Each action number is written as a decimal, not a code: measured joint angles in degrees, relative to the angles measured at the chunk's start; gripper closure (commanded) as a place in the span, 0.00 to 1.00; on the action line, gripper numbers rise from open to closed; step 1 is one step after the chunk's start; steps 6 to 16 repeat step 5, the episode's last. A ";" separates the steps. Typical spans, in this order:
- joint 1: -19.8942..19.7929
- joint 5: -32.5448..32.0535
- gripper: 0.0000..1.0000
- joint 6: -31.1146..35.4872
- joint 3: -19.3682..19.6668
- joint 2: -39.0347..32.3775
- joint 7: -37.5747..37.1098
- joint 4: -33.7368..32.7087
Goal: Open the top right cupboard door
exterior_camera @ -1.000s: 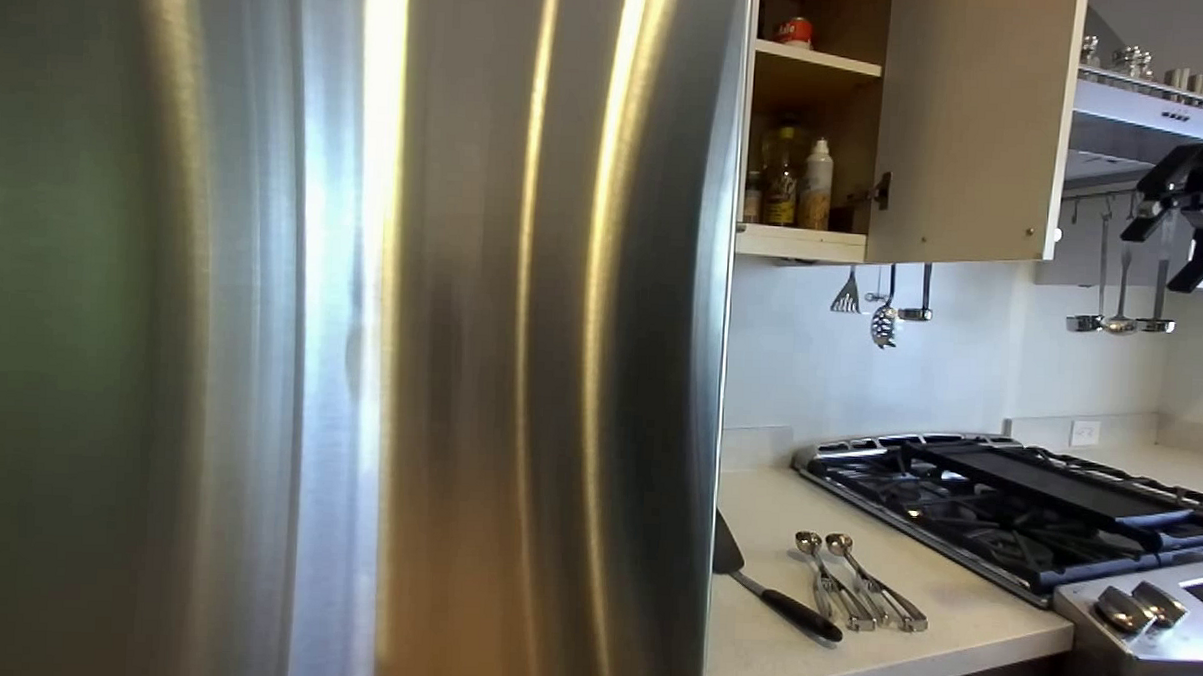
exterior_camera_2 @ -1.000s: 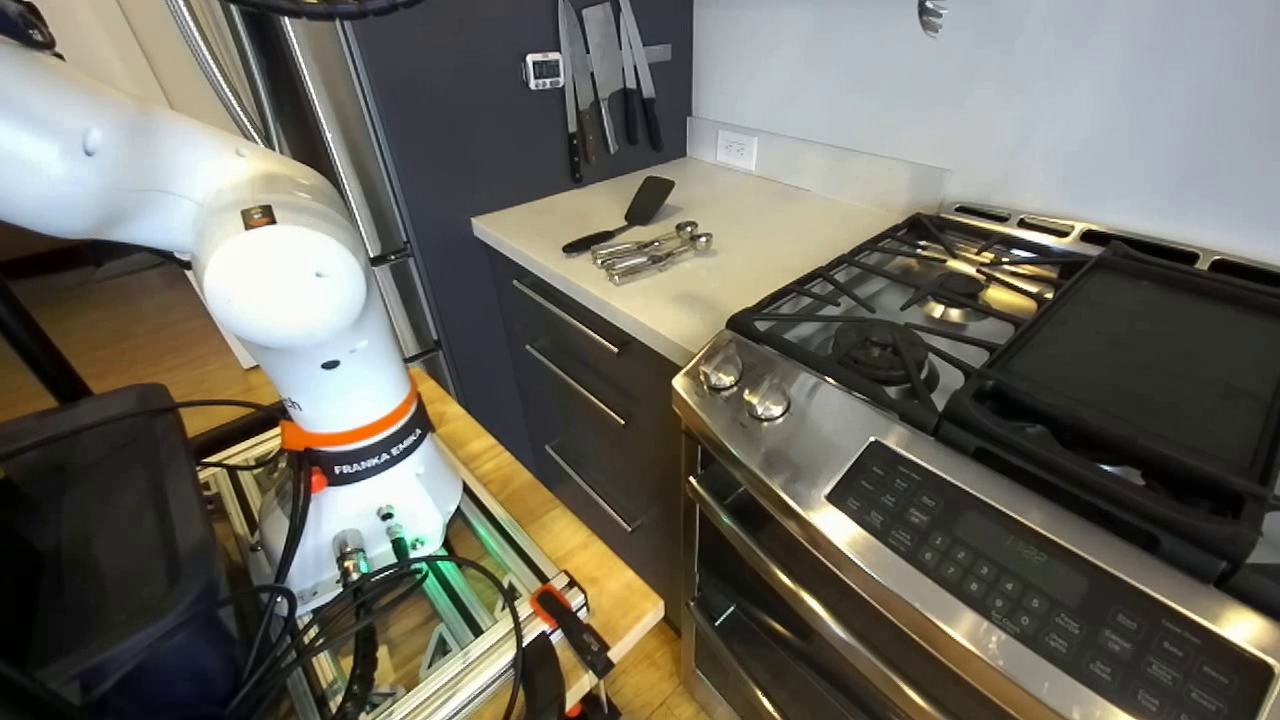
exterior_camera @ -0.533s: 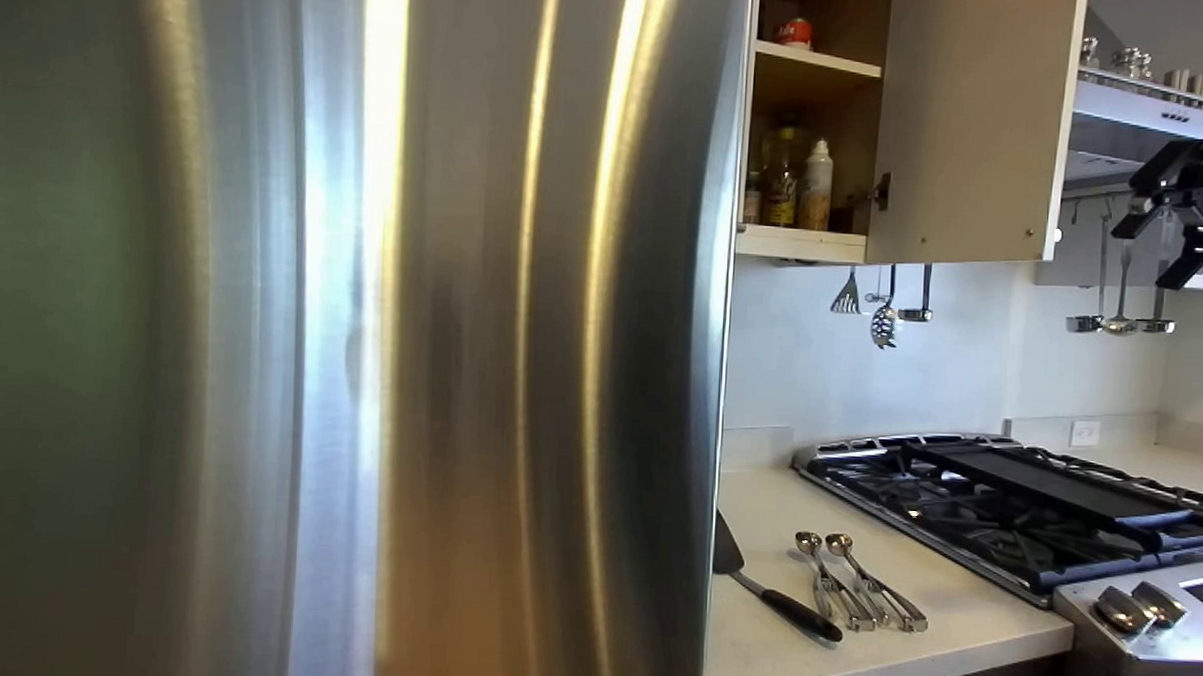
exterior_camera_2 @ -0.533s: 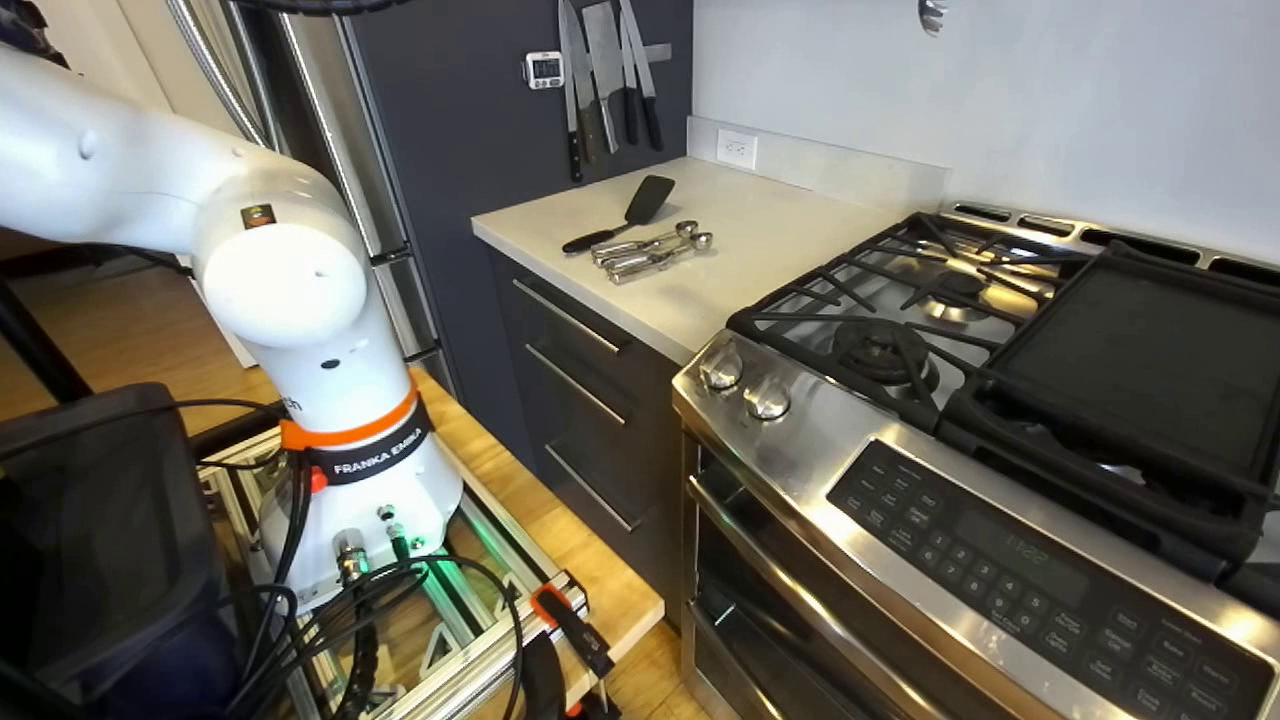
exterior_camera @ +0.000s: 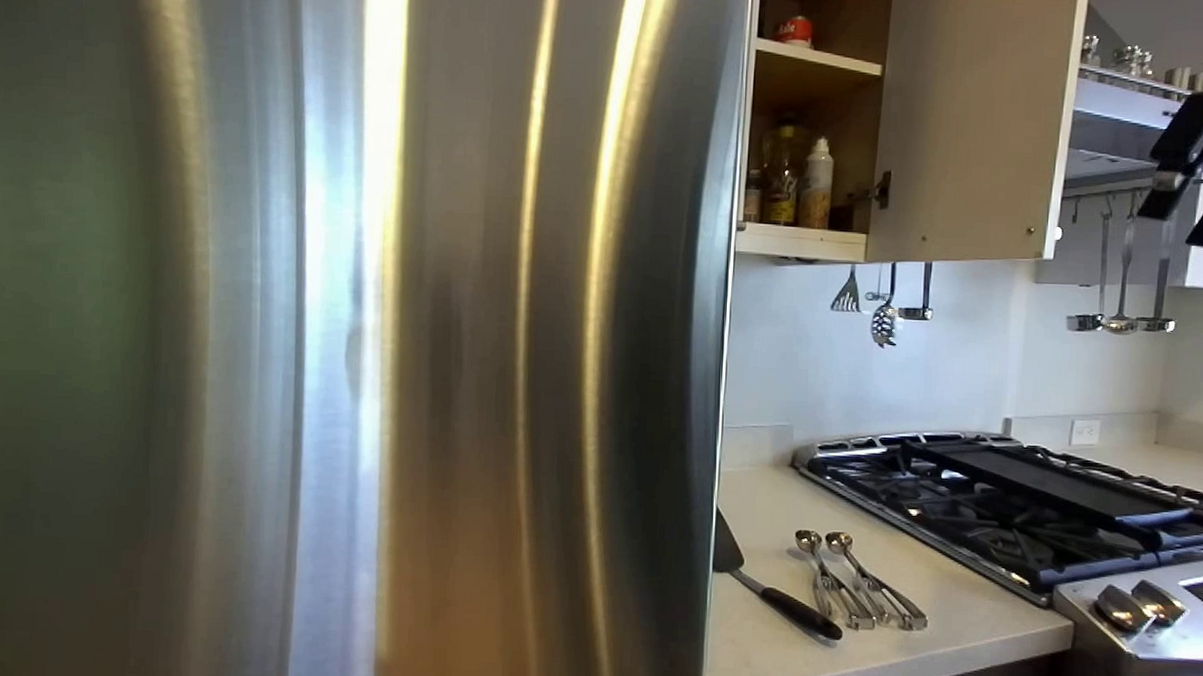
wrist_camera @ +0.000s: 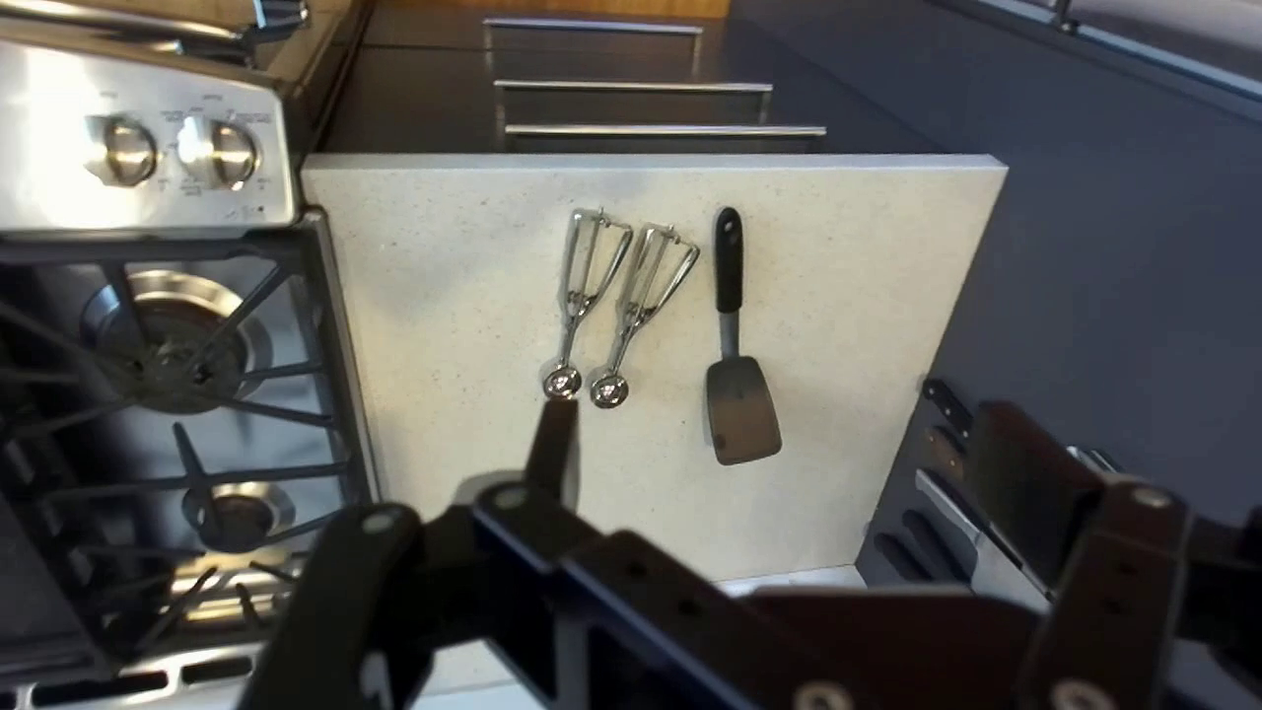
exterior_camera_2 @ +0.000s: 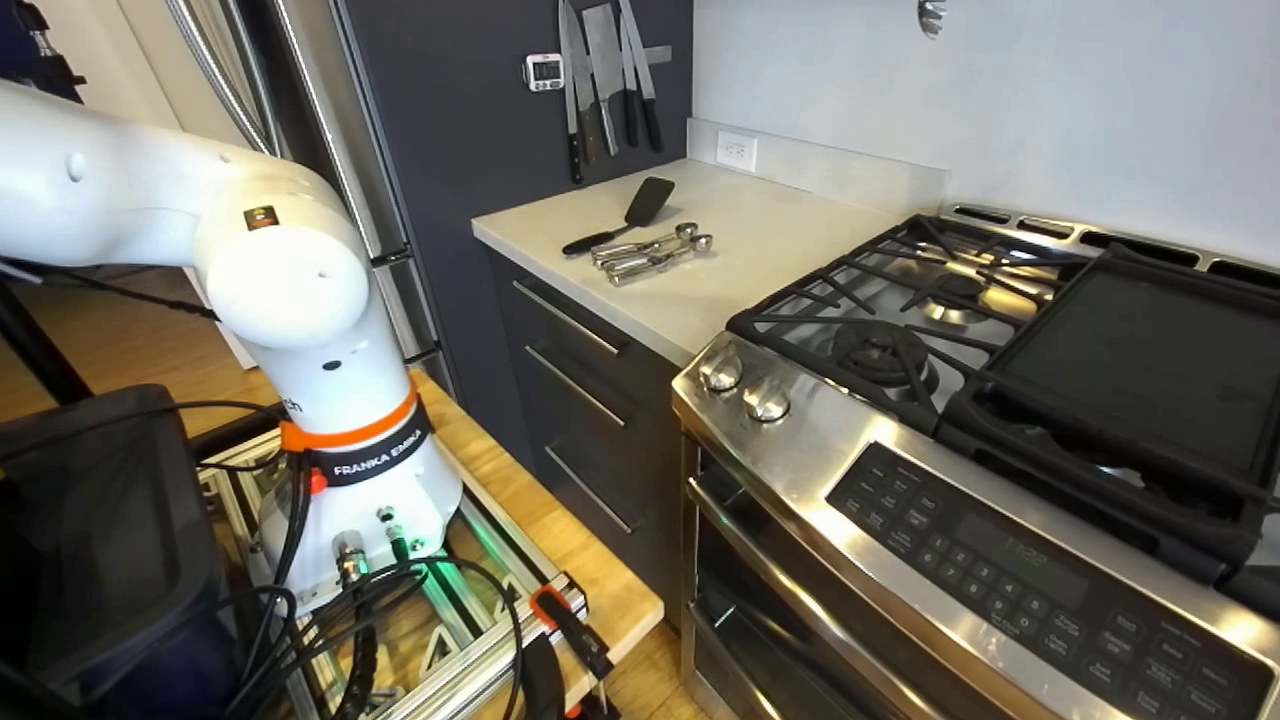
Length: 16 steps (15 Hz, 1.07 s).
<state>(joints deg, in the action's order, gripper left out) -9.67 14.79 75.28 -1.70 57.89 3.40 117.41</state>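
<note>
Top right cupboard door [exterior_camera: 974, 131] standing open, beige inner face showing, hinged on cupboard [exterior_camera: 845, 111] holding red can [exterior_camera: 794, 32] and white-topped bottle [exterior_camera: 817, 185]. End effector [exterior_camera: 1181, 220] in exterior view: right of door, seemingly clear of it, though depth hard to judge. Wrist view: fingers [wrist_camera: 1020, 473] spread wide apart. On counter [wrist_camera: 444, 375]: black-handled spatula [wrist_camera: 730, 330], two metal ice-cream scoops [wrist_camera: 632, 316], latter lying between spatula and gas range [exterior_camera_2: 930, 455].

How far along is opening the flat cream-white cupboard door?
Done: the flat cream-white cupboard door stands open, a white-topped bottle showing inside. In hand: nothing; the black two-fingered gripper is open, apart from the door. Left: probably just withdrawing, the door standing wide.
</note>
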 measured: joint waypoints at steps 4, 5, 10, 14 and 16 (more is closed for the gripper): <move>1.60 -4.30 0.00 2.65 -5.48 3.09 0.01 -1.52; 1.67 -4.59 0.00 2.80 -5.64 3.11 0.01 -1.56; 1.67 -4.59 0.00 2.80 -5.64 3.11 0.01 -1.56; 1.67 -4.59 0.00 2.80 -5.64 3.11 0.01 -1.56; 1.67 -4.59 0.00 2.80 -5.64 3.11 0.01 -1.56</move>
